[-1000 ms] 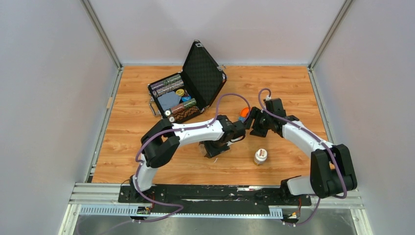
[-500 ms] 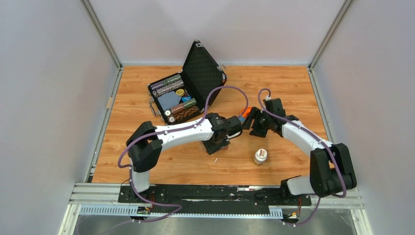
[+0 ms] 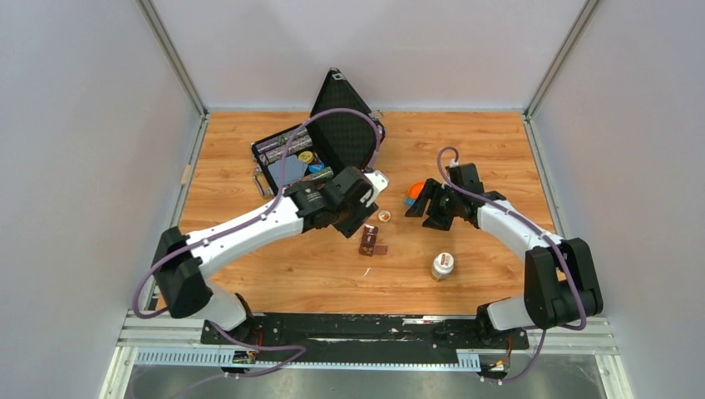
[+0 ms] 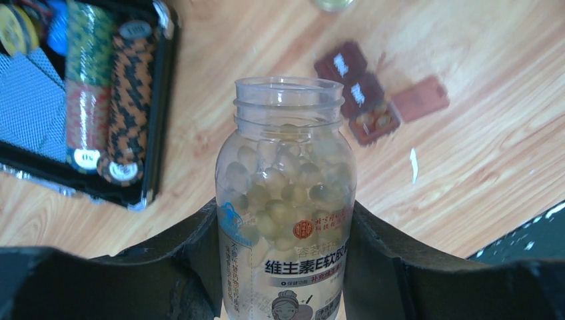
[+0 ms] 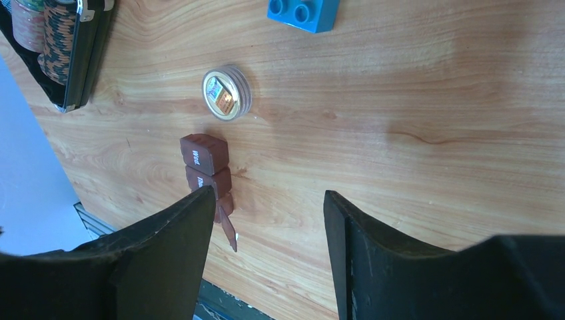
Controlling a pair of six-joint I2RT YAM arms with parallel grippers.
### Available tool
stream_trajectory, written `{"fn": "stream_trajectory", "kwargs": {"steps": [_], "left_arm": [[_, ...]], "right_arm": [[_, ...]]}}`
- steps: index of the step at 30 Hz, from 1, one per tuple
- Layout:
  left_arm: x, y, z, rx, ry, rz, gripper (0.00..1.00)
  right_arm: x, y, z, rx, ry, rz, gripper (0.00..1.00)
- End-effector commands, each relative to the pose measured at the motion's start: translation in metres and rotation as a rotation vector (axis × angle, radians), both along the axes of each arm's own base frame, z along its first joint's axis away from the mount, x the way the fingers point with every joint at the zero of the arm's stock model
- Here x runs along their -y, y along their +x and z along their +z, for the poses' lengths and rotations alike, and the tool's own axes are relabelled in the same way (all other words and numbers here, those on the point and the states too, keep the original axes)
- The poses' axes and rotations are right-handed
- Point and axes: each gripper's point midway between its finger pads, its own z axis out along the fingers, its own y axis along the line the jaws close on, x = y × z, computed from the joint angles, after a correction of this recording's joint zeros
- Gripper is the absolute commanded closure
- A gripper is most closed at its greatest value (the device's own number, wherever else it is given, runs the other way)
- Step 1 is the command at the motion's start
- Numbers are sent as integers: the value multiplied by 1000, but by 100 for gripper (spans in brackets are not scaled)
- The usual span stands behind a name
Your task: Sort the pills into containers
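Fingers of left gripper clamped on sides of clear pill bottle, uncapped, about half full of pale round softgels, mouth pointing away from the wrist. Bottle held off the table, up-left of the containers in top view, not touching them. Containers = dark brown three-cell strip lying flat on the wood; two cells have lids shut with white lettering, end cell is open with a few pills inside and its lid flapped out sideways. Right gripper has fingers apart, nothing between them, hovering up-right of the containers, well apart from them. Round bottle cap lies just beyond the containers' far end, not touching. Blue brick farther out past the cap. Small capped bottle stands right of the containers, nearer the arm bases. White scrap just beside the containers' open end. Black case, lid up, poker chips inside, far-left of the containers.
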Motion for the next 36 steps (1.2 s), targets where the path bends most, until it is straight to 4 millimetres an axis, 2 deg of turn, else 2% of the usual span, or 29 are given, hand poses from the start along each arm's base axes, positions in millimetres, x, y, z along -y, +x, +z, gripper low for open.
{"fn": "stream_trajectory", "kwargs": {"steps": [1,5,6,7,9,10,11,12,13,14,15,16,17,18,19,20,21,23,25,28,33,36], "left_arm": [[21,25,52,148,-283,-11,100],[18,45,95,196,-512,23,100],[22,45,111,218,-584,-3,100],[16,50,122,240,-626,7,100],[17,57,149,308,-727,-21,100],[18,56,151,312,-749,-46,100],[16,59,167,362,-791,-58,100],[17,58,168,372,-804,-85,100],[14,60,184,429,-844,-100,100],[15,58,184,443,-856,-132,100],[13,59,202,507,-898,-154,100],[13,57,201,521,-906,-179,100],[11,56,218,581,-944,-199,100],[10,55,218,603,-953,-215,100],[9,54,238,684,-1003,-239,100],[9,54,235,699,-1018,-242,100],[8,54,247,762,-1065,-252,100],[11,55,259,813,-1128,-265,100],[16,57,263,829,-1157,-280,100],[15,65,264,855,-1165,-254,100],[1,84,268,892,-1147,-119,100],[-3,90,260,871,-1123,-76,100]], "right_arm": [[-5,13,13,28,18,0,38],[-5,16,15,44,1,9,37],[-5,17,15,49,-6,8,37],[-4,18,16,54,-13,5,36],[-3,20,18,64,-25,6,36],[-3,22,19,72,-30,7,35],[-2,23,20,80,-34,12,35],[-3,24,21,87,-38,22,35],[-4,26,21,94,-43,33,35],[-5,27,23,105,-46,47,34],[-8,28,24,118,-54,72,35],[-10,29,26,128,-65,89,35],[-13,30,27,137,-80,101,34],[-17,30,28,143,-96,112,34],[-19,31,28,147,-111,117,34],[-22,31,28,149,-127,119,34],[-25,32,27,151,-137,121,34],[-30,33,23,146,-154,128,34],[-34,36,19,140,-173,134,33],[-38,42,12,140,-229,156,28],[-45,53,6,138,-346,233,17],[-51,58,2,155,-407,280,12]]}}
